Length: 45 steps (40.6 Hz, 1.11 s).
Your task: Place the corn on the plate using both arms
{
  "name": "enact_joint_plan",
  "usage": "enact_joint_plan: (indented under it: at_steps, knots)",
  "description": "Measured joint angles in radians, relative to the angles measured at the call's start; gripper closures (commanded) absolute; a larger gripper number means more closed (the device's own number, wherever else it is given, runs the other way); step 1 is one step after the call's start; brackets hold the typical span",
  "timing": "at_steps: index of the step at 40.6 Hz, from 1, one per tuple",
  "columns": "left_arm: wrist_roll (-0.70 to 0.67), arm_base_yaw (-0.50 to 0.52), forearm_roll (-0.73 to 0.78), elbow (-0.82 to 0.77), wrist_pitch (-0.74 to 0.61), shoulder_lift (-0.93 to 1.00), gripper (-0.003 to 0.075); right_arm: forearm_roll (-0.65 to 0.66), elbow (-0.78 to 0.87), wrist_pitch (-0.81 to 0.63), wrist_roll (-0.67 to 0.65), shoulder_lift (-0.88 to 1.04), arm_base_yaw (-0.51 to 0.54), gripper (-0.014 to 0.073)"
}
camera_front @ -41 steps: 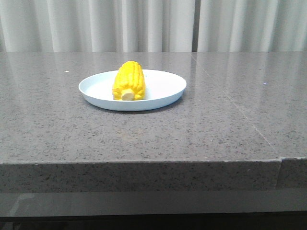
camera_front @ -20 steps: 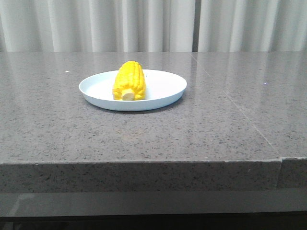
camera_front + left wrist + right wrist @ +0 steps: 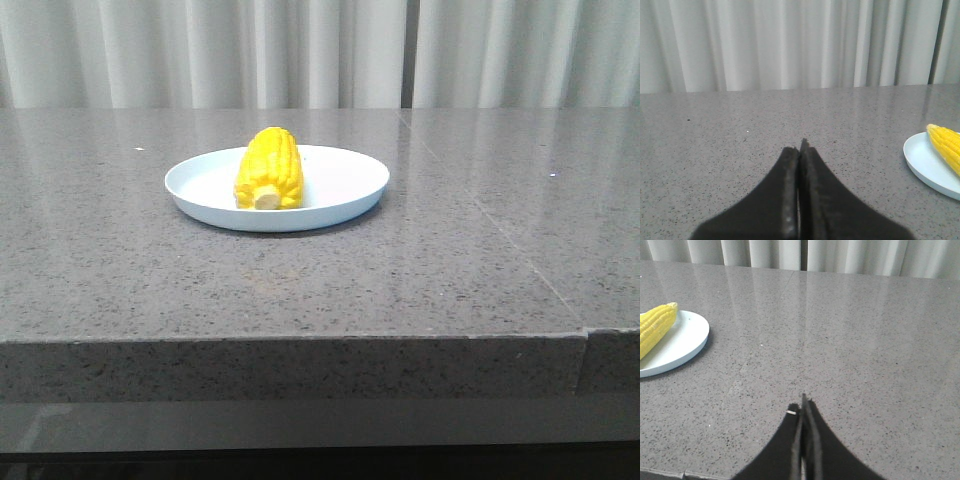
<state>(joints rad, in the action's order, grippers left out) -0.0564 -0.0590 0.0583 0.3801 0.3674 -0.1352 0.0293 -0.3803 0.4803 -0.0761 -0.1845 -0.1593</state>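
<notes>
The yellow corn (image 3: pixel 269 167) lies on the pale blue plate (image 3: pixel 345 195) in the middle of the table, its stub end toward the camera. Neither arm shows in the front view. In the left wrist view my left gripper (image 3: pixel 799 149) is shut and empty, well above bare table, with the plate (image 3: pixel 925 162) and the corn's tip (image 3: pixel 946 144) off to one side. In the right wrist view my right gripper (image 3: pixel 802 406) is shut and empty near the table's front edge, with the plate (image 3: pixel 685 342) and corn (image 3: pixel 655 327) well apart from it.
The grey speckled stone table (image 3: pixel 420 270) has a seam running back on the right side and a front edge close to the camera. Pale curtains (image 3: pixel 320 50) hang behind it.
</notes>
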Motion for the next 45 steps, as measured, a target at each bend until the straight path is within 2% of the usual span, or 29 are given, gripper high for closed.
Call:
enact_joint_plan:
  at_steps: [11, 23, 45]
  knots:
    - [0.0, 0.0, 0.0, -0.02, -0.014, 0.007, 0.0741, 0.0, 0.0, 0.0, 0.0, 0.0, 0.0, 0.0632]
    - [0.0, 0.002, -0.033, -0.17, -0.077, 0.137, 0.0741, 0.0, 0.0, 0.0, 0.0, 0.0, 0.0, 0.0632]
    - [0.002, 0.008, -0.041, -0.385, -0.198, 0.14, 0.0741, 0.0, 0.0, 0.0, 0.0, 0.0, 0.0, 0.0632]
